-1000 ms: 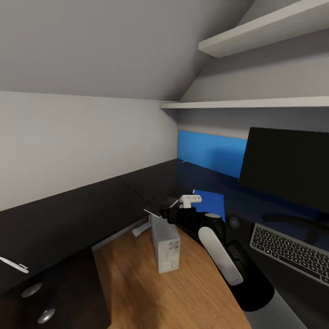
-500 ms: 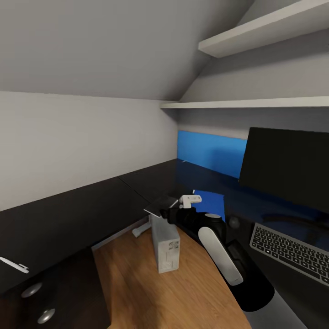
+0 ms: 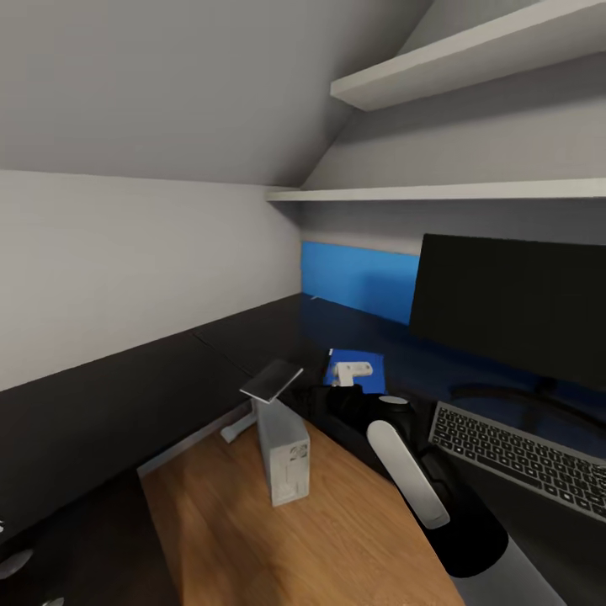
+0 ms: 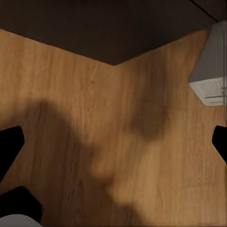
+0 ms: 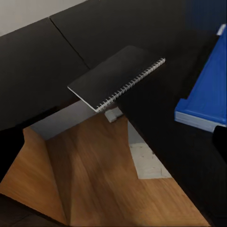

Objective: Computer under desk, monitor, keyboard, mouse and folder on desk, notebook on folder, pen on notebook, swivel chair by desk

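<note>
The dark spiral-bound notebook (image 3: 271, 380) (image 5: 118, 78) lies free at the desk's (image 3: 126, 396) inner corner, over the light grey computer (image 3: 284, 454) that stands on the floor. The blue folder (image 3: 370, 370) (image 5: 205, 94) lies flat on the desk, left of the monitor (image 3: 513, 307) and the keyboard (image 3: 513, 450). My right gripper (image 3: 313, 394) (image 5: 113, 142) hovers open between notebook and folder, with nothing between its fingers. Over the wood floor, near the computer (image 4: 210, 71), my left gripper (image 4: 113, 146) is open and empty. The mouse, pen and swivel chair are out of view.
The desk's blue back panel (image 3: 358, 282) rises behind the folder. Two white wall shelves (image 3: 438, 192) hang above the desk under a sloping ceiling. A white desk foot (image 3: 236, 425) sits on the floor behind the computer.
The camera has turned right, so the desk, monitor, notebook and computer slid left in the picture and the pen left the view. The right arm kept its pose.
</note>
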{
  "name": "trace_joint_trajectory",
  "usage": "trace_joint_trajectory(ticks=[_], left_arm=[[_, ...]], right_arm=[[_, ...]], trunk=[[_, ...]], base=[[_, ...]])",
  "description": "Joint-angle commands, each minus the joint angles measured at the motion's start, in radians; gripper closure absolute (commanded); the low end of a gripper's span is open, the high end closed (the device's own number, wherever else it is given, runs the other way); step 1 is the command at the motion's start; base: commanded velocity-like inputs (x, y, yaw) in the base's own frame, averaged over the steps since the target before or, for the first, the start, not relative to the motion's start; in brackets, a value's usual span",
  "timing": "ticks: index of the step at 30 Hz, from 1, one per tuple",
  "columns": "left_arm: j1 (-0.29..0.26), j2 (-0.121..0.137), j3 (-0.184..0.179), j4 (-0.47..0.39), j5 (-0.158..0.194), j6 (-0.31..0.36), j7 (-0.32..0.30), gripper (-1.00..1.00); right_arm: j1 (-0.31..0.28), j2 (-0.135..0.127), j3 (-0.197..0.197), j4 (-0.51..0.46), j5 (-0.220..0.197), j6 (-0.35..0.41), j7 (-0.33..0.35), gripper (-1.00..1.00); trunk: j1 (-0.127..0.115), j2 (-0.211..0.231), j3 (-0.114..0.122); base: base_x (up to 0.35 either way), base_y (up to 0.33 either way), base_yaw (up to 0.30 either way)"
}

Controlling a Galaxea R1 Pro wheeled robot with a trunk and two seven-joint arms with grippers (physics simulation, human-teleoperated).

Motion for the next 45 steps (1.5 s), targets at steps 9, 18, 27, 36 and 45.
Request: trace_joint_trajectory(ticks=[9, 18, 27, 36, 45], left_arm=[[-0.003, -0.002, 0.001, -0.002, 0.006, 0.002, 0.004, -1.00], [-0.003, -0.002, 0.000, -0.002, 0.006, 0.002, 0.004, -1.00], [-0.005, -0.018, -0.001, -0.002, 0.004, 0.003, 0.004, -1.00], [-0.006, -0.020, -0.001, -0.002, 0.004, 0.002, 0.004, -1.00], [-0.008, -0.021, -0.001, -0.002, 0.003, 0.004, 0.005, -1.00]], right_arm=[[-0.001, 0.000, 0.005, -0.001, -0.009, 0.001, -0.009, -1.00], [-0.001, 0.000, 0.007, -0.002, -0.009, 0.000, -0.009, -1.00], [0.000, 0.000, 0.010, -0.001, -0.009, 0.000, -0.009, -1.00], [0.000, 0.000, 0.012, -0.001, -0.009, -0.001, -0.008, -1.00], [0.000, 0.000, 0.012, -0.002, -0.009, -0.001, -0.008, -1.00]], trunk=[[0.000, 0.000, 0.005], [0.000, 0.000, 0.006], [0.000, 0.000, 0.006], [0.000, 0.000, 0.006], [0.000, 0.000, 0.006]], base=[[-0.023, -0.031, -0.275], [-0.007, -0.011, -0.050], [-0.001, -0.001, -0.018], [0.000, 0.000, -0.071], [-0.104, -0.110, -0.012]])
